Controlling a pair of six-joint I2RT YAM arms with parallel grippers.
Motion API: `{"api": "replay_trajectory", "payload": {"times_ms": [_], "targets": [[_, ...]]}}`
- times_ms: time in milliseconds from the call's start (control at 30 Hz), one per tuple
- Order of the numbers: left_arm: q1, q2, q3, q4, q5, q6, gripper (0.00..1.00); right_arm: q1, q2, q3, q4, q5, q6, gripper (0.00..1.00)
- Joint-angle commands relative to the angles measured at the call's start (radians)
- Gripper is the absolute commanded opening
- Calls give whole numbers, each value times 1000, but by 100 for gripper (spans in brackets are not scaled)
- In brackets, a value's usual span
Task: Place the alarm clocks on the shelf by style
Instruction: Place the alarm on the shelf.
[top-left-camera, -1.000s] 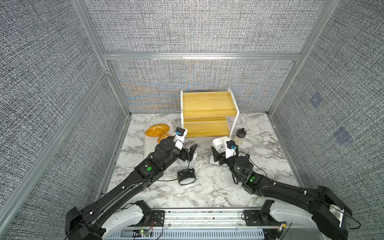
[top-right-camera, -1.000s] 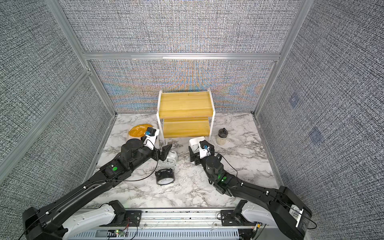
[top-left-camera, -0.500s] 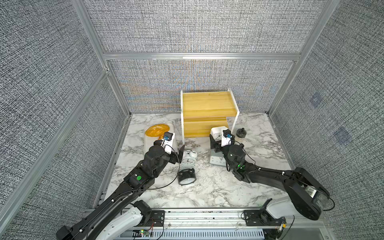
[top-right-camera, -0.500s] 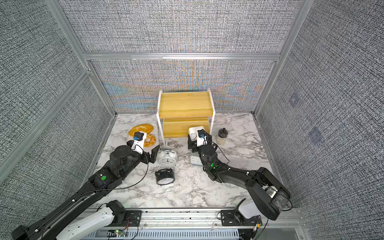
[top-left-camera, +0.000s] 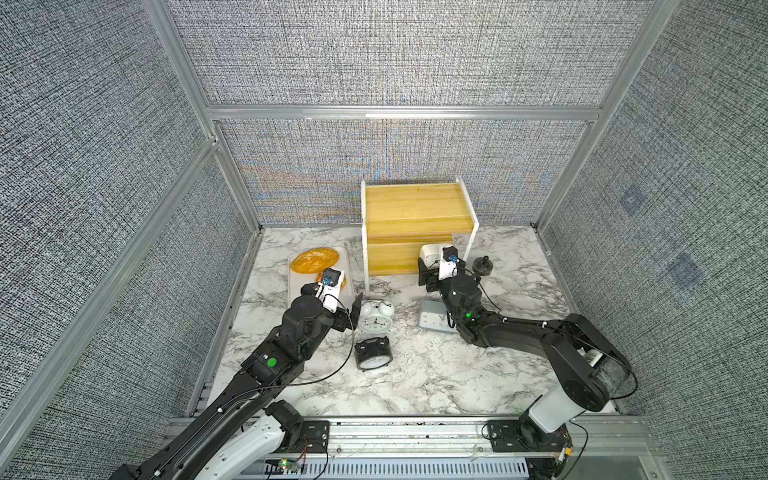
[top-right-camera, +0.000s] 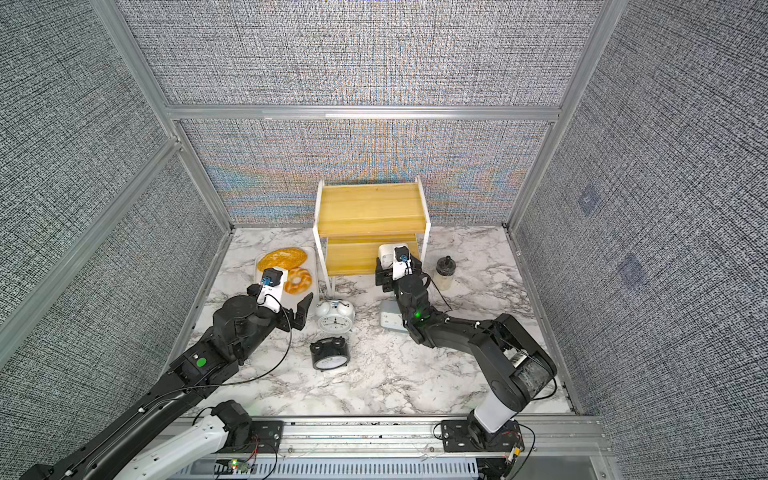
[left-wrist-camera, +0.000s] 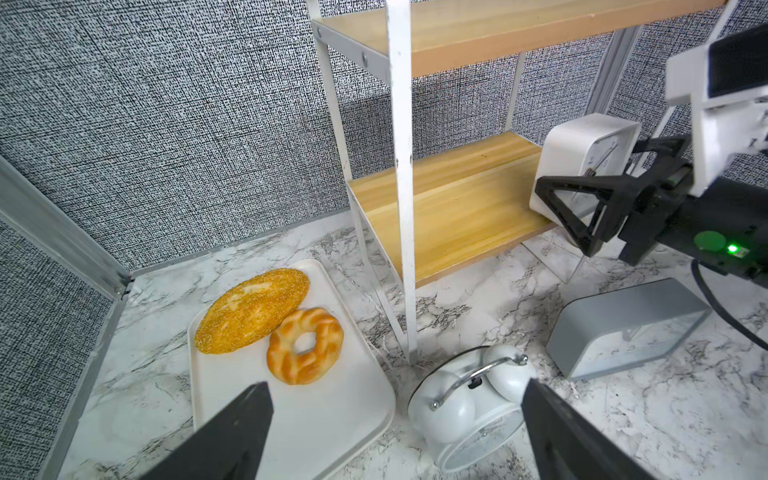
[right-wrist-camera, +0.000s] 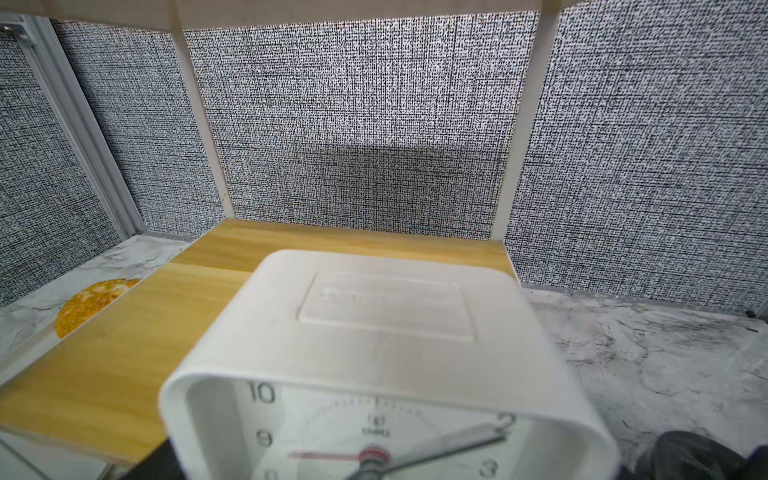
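Black arms (top-left-camera: 515, 332); white bases (top-left-camera: 555, 411); green dots (top-left-camera: 271, 362)

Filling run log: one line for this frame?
left gripper: open by white bell clock | right gripper: holds square clock at lower shelf | black clock, grey clock: on table

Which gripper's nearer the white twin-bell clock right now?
Left. The left gripper is open right beside the white twin-bell clock; the right gripper is farther off, gripping the small white square clock at the lower board of the shelf.
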Motion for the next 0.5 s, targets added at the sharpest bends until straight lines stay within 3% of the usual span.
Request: {"api": "replay_trajectory", "payload": {"times_ms": [0, 467], "targets": [[3, -3, -4, 3, 1, 2, 100, -8, 20, 23, 36, -11, 14, 70], [3, -16, -17, 2, 0, 2, 100, -22, 61, 76, 3, -13, 25, 70]]}}
